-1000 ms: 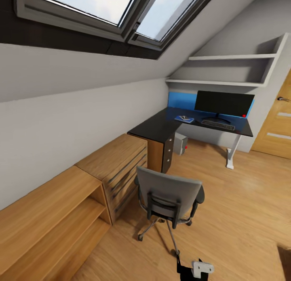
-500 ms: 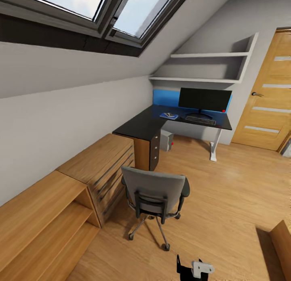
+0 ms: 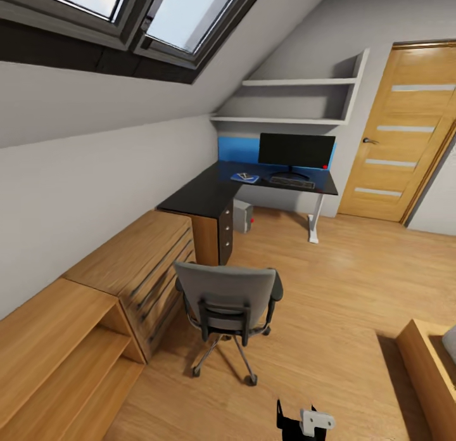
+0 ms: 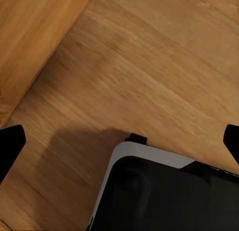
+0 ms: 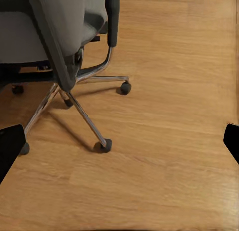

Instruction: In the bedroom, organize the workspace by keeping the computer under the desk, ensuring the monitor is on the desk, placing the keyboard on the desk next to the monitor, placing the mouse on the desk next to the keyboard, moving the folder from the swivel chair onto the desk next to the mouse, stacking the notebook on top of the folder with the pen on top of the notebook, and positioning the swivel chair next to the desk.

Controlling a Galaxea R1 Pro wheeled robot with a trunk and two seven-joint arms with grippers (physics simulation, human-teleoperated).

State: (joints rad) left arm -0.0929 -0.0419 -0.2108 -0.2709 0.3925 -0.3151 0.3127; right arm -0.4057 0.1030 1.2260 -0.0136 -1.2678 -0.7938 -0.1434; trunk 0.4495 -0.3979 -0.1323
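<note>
Bedroom workspace under a sloped ceiling with skylights. Long glossy black L-shaped desk (image 3: pixel 196 200) with white leg and black knobbed drawers stands in the far corner, one wing along the sloped wall, the other along the far wall. Wide flat black monitor (image 3: pixel 296 151) with a red dot at its lower corner stands upright at the rear edge of the far wing. Flat dark keyboard (image 3: pixel 292 182) lies just in front of the monitor's stand. Flat bright blue folder (image 3: pixel 245 177) lies near the desk's inner corner, beside the keyboard, with a small dark item on top, too small to identify. Light grey tower computer (image 3: pixel 242 217) sits on the floor under the desk, beside the drawers. Grey padded swivel chair (image 3: pixel 227 299) with black armrests and chrome star base stands on the wooden floor, well apart from the desk, near the light wooden cabinets (image 3: pixel 126 270). Left gripper (image 4: pixel 119 141) and right gripper (image 5: pixel 119 141): fingers spread wide, nothing between them, both over bare floor.
</note>
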